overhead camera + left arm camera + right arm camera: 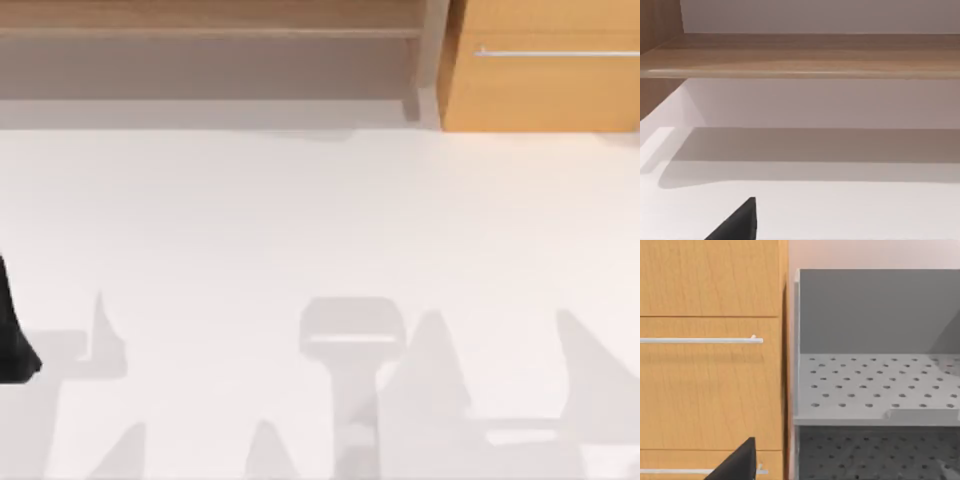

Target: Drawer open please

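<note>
The drawer point(545, 70) is seen at the upper right of the top view, at the far edge of the white table point(320, 240), its light orange-tan front fully flush and shut, with a thin silver handle point(555, 53) running horizontally across it. To its left, along the upper edge of that view, a wide brown shelf point(210, 30) is seen. In the right wrist view the drawer front point(710, 385) is shown close and head-on, the handle point(700, 340) standing slightly off the wood on a small post, a second bar point(700, 471) on the front below, and a grey perforated rack point(875, 385) just beside the cabinet. The left arm point(12, 340) is parked at the lower left edge of the top view. A dark fingertip of the left gripper point(737, 222) is seen in its wrist view, facing the shelf; a like tip of the right gripper point(737, 462) is seen facing the drawer. Whether either claw is released or clenched cannot be told. The drawer is judged stiff and rigid, likely to slide straight on runners with moderate resistance. The bar is judged slim, hard and smooth, so slipping is likely; it is best pinched near mid-length, fingers above and below it, and drawn squarely toward the table's near edge.
</note>
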Action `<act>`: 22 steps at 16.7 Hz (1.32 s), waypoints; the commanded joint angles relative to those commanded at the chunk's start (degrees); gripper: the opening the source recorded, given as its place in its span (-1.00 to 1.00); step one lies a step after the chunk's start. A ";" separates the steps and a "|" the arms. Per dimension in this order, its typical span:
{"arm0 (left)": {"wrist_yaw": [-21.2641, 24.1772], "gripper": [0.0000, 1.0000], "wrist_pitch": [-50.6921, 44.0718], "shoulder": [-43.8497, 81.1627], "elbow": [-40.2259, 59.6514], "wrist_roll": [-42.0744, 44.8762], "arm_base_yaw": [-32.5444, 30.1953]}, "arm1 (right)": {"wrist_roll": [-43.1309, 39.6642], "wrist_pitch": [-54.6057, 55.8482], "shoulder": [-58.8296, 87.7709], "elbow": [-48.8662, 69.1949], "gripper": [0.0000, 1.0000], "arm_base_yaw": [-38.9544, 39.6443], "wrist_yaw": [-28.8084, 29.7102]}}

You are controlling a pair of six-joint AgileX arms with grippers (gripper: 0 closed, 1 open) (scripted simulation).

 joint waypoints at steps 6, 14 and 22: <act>0.00 1.00 0.00 0.00 0.00 0.00 0.00 | 0.16 4.64 10.66 6.01 1.00 -5.28 -5.19; 0.00 1.00 0.00 0.00 0.00 0.00 0.00 | -3.61 6.95 13.98 6.84 1.00 -3.08 -2.98; 0.00 1.00 0.00 0.00 0.00 0.00 0.00 | -38.05 24.83 39.00 14.17 1.00 12.72 13.31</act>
